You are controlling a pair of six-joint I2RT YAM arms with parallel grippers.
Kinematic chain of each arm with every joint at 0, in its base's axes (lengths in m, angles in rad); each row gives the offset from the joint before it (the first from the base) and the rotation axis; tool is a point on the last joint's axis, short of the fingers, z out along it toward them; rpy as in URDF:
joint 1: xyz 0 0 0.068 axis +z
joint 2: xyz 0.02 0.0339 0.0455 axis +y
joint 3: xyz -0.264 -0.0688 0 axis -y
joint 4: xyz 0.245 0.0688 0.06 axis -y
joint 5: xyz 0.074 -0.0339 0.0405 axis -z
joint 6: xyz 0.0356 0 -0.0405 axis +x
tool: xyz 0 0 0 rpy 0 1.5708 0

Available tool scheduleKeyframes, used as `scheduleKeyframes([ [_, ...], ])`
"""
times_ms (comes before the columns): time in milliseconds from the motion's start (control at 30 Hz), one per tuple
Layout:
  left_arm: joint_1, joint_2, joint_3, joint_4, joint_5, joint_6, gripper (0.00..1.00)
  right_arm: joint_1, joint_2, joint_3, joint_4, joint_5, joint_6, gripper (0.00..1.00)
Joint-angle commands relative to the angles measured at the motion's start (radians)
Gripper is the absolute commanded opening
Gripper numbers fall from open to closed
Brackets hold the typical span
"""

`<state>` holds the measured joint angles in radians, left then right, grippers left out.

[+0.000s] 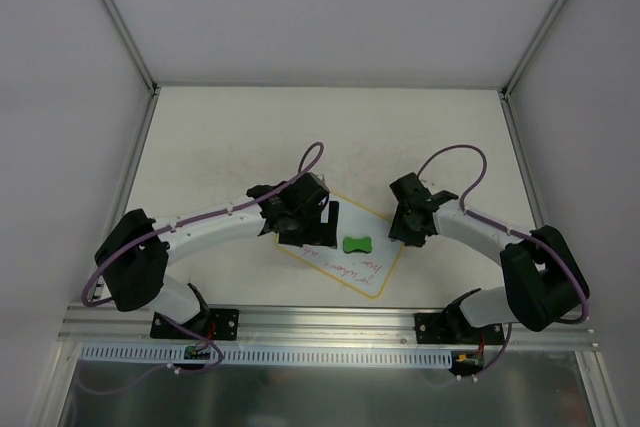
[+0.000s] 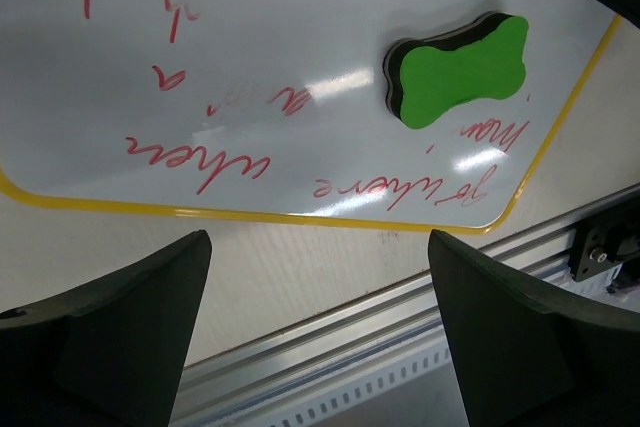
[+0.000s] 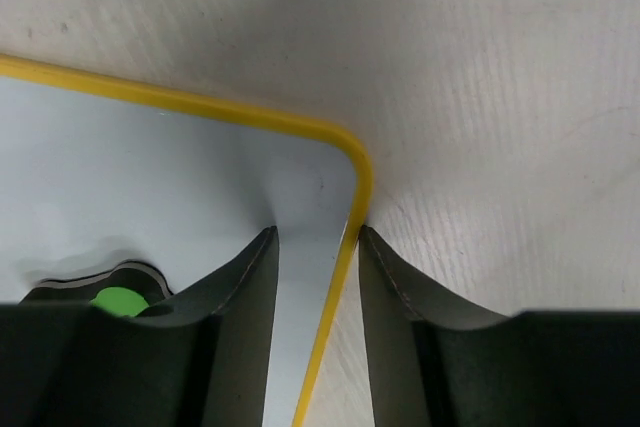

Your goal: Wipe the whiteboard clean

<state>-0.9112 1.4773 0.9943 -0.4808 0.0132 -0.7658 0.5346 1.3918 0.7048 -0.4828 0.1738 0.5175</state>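
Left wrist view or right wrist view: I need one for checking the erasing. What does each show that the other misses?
Left wrist only: the red handwriting and the whole green eraser. Right wrist only: the right gripper's two fingers straddling the rim by a rounded corner. Both: the whiteboard, its yellow rim and some of the eraser.

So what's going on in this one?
Two robot arms are set up to wipe a small whiteboard, but nothing is erased yet. The red writing is intact and the green eraser lies loose on the board. The left gripper hangs over the board, jaws wide open and empty. The right gripper is at a corner, fingers slightly apart either side of the yellow rim. Whether it presses down can't be told.
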Motion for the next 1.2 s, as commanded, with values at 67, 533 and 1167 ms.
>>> scheduleKeyframes([
  [67, -0.025, 0.046, 0.047, -0.013, -0.055, -0.030, 0.90, -0.016, 0.055, -0.015, 0.053, -0.002, 0.039, 0.36],
  [533, -0.066, 0.219, 0.207, -0.010, -0.139, 0.020, 0.84, -0.024, 0.211, 0.048, 0.199, -0.020, 0.019, 0.19],
  [1167, -0.026, 0.393, 0.329, 0.042, -0.041, 0.657, 0.56, -0.024, 0.223, 0.013, 0.259, -0.051, 0.001, 0.18],
])
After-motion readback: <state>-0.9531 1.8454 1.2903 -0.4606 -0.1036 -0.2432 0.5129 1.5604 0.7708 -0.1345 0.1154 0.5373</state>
